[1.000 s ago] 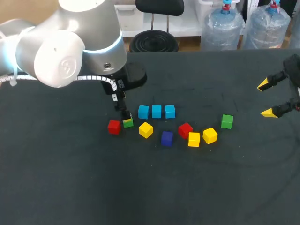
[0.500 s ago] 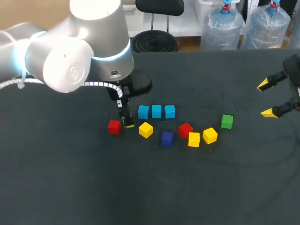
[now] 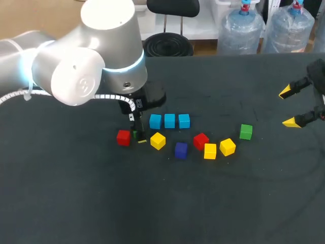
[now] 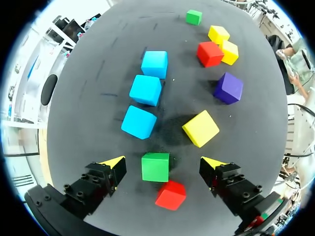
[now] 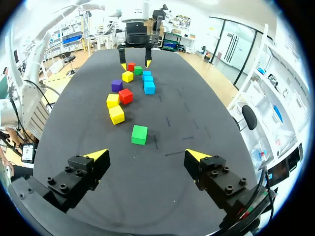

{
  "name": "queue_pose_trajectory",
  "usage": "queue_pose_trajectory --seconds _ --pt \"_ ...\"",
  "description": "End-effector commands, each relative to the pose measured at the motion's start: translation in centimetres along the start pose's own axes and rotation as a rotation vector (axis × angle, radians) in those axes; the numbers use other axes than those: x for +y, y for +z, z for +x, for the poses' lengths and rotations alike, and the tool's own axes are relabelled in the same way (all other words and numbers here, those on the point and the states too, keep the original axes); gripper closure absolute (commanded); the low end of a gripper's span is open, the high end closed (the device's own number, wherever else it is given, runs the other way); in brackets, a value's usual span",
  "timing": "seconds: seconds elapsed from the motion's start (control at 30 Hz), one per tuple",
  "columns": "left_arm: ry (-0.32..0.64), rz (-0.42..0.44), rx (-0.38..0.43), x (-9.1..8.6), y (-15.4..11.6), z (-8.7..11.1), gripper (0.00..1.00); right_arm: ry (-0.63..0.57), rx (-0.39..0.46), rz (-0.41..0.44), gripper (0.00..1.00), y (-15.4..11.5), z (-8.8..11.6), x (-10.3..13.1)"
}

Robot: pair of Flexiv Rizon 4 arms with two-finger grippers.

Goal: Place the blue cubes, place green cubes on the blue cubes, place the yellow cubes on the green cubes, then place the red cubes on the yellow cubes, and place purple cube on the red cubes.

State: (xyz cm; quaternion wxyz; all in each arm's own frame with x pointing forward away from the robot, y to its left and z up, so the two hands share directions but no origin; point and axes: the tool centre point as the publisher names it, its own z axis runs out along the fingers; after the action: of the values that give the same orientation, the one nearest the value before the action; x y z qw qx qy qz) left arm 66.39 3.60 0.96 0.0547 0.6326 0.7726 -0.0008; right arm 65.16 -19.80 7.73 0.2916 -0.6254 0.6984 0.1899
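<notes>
My left gripper (image 4: 164,162) stands open, low over the table, with a green cube (image 4: 155,166) between its fingers but touching neither. In the head view that cube is mostly hidden behind the left gripper (image 3: 138,136). A red cube (image 3: 123,137) lies just left of it and a yellow cube (image 3: 158,141) just right. Three blue cubes (image 3: 169,120) sit in a row behind. Further right are a purple cube (image 3: 181,149), a red cube (image 3: 201,140), two yellow cubes (image 3: 209,151) (image 3: 227,146) and a second green cube (image 3: 246,131). My right gripper (image 3: 292,107) hangs open and empty at the right edge.
The black table (image 3: 162,203) has wide free room in front of the cubes and behind the blue row. My left arm's big wrist housing (image 3: 86,61) looms over the back left.
My left arm has shifted slightly right and lowered, so its fingers now straddle the green cube. The right arm has not moved.
</notes>
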Motion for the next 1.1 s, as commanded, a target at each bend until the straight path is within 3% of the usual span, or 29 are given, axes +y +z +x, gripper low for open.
queue_pose_trajectory --seconds 0.03,0.17,0.5,0.7,0.8,1.1 --pt "0.003 0.007 -0.005 0.3 0.1 0.2 0.22 -0.001 -0.003 -0.001 0.00 0.1 0.0 -0.1" --pt "0.006 0.017 -0.003 0.3 0.4 0.4 0.43 -0.001 -0.003 -0.001 0.00 0.1 0.0 -0.1" --pt "0.009 0.030 0.005 0.2 0.7 0.5 0.45 -0.001 -0.003 -0.001 0.00 0.1 0.0 -0.1" --pt "0.015 0.029 0.004 0.3 0.6 0.5 0.70 -0.001 -0.003 -0.001 0.00 0.1 0.0 -0.1" --pt "0.017 0.025 0.004 0.3 0.4 0.4 1.00 -0.001 -0.003 -0.001 0.00 0.1 0.0 -0.1" --pt "0.062 0.005 -0.018 0.2 -1.7 -0.5 1.00 -0.001 -0.003 -0.001 0.00 0.1 0.0 -0.1"
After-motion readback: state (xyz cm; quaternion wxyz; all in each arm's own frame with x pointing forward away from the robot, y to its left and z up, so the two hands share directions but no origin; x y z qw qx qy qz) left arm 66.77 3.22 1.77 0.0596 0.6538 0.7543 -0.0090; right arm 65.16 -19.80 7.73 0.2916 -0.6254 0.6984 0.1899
